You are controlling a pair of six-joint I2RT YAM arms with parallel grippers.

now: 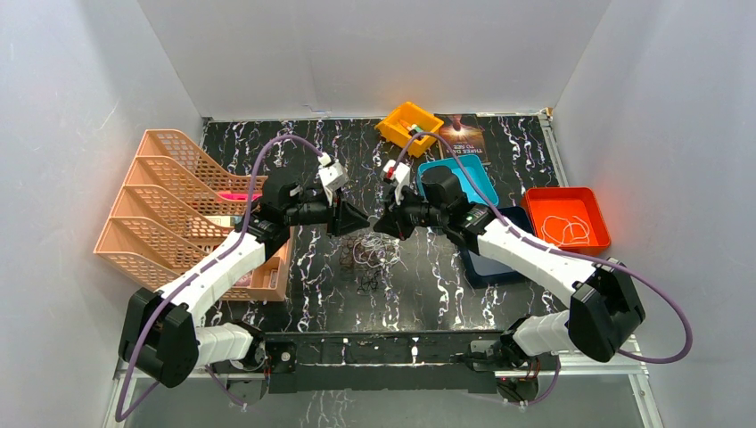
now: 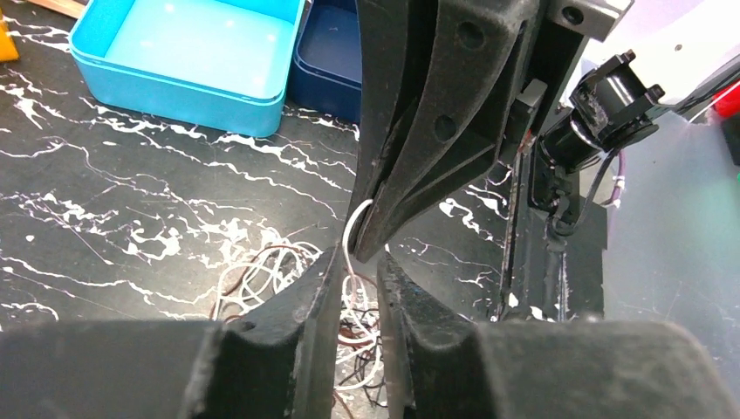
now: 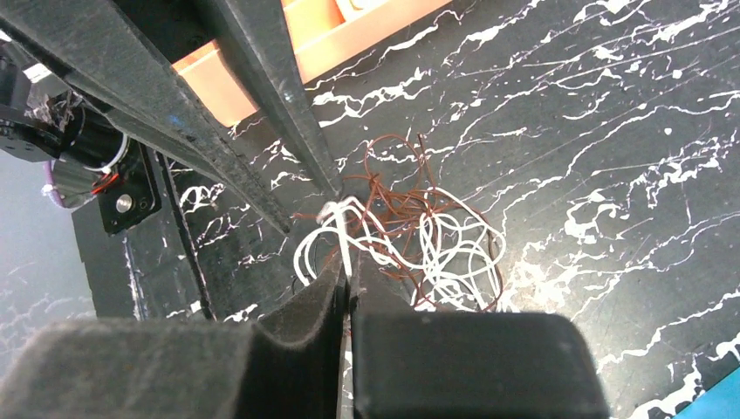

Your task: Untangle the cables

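Observation:
The cables [image 1: 365, 259] are a small clump of thin white, black and reddish-brown loops on the black marbled table, just below both gripper tips. My right gripper [image 3: 346, 275] is shut on a white cable strand that rises from the clump [image 3: 436, 236]. My left gripper [image 2: 359, 257] is open, with its jaws a little apart and the same white strand running between them. The clump [image 2: 262, 279] lies beneath it. The two grippers meet tip to tip in the top view, the left gripper [image 1: 364, 225] beside the right gripper [image 1: 378, 226]. The right gripper's tip [image 2: 371, 244] nearly touches my left fingers.
Stacked peach trays [image 1: 178, 205] stand on the left. A yellow bin [image 1: 408, 125] and a book [image 1: 464, 134] are at the back. A cyan bin [image 1: 455, 174], a dark blue bin [image 1: 486, 263] and an orange-red bin [image 1: 566, 218] holding a white cable are on the right.

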